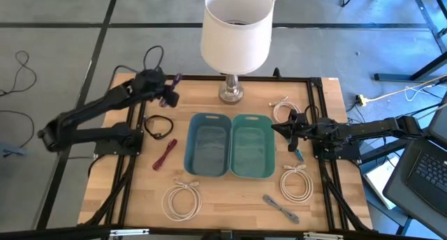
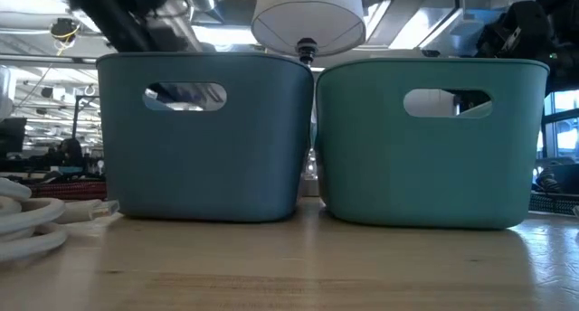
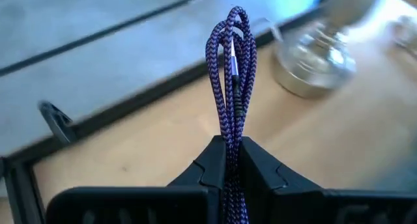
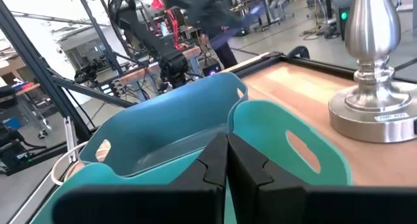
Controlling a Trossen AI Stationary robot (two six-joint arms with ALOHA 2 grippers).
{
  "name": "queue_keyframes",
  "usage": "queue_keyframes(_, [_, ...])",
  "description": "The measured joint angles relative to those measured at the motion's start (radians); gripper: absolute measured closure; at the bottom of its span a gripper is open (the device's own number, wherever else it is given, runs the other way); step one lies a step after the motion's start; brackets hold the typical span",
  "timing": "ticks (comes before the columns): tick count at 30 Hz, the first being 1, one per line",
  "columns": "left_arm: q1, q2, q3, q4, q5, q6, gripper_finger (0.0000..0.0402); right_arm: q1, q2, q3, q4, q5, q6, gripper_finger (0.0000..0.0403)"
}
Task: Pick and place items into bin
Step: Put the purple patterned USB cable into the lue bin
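My left gripper (image 1: 170, 86) is raised above the table's far left corner, shut on a purple braided strap (image 3: 231, 68) folded into a bundle. My right gripper (image 1: 281, 128) is shut with nothing in it, at the right rim of the teal bin (image 1: 253, 146), which stands beside the blue bin (image 1: 208, 144). On the table lie three coiled white cables (image 1: 181, 198) (image 1: 297, 181) (image 1: 283, 109), a black cable loop (image 1: 159, 126), a red strap (image 1: 165, 154), a teal strap (image 1: 297, 155) and a grey strap (image 1: 281, 207). My left gripper pinches the folded purple strap between its two fingers (image 3: 208, 165), several strands together. The looped end (image 3: 233, 22) sticks out past the fingertips. The strap is lifted clear of the table.
A white-shaded lamp (image 1: 236, 31) on a metal base (image 1: 231, 93) stands at the far edge, just behind the bins and close to my left gripper. A black frame rail (image 1: 209, 78) runs around the table.
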Motion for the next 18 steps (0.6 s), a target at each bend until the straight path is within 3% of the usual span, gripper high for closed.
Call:
queue_keyframes(4, [-0.145, -0.096, 0.0, -0.064, 0.046, -0.103, 0.0381, 0.0, 0.0, 0.0, 0.001, 0.0, 0.0, 0.0393])
queue_keyframes(8, [-0.358, -0.113, 0.0, 0.042, 0.051, -0.17, 0.0383, 0.0, 0.0, 0.0, 0.009, 0.008, 0.0, 0.0393])
queue_keyframes(13, [-0.633, -0.021, -0.057, 0.323, 0.041, -0.185, 0.0383, 0.0, 0.0, 0.0, 0.017, 0.043, -0.001, 0.0393])
queue_keyframes(18, [-0.793, 0.125, -0.063, 0.422, -0.062, -0.176, 0.0383, 0.0, -0.001, 0.0, 0.017, 0.043, -0.003, 0.0393])
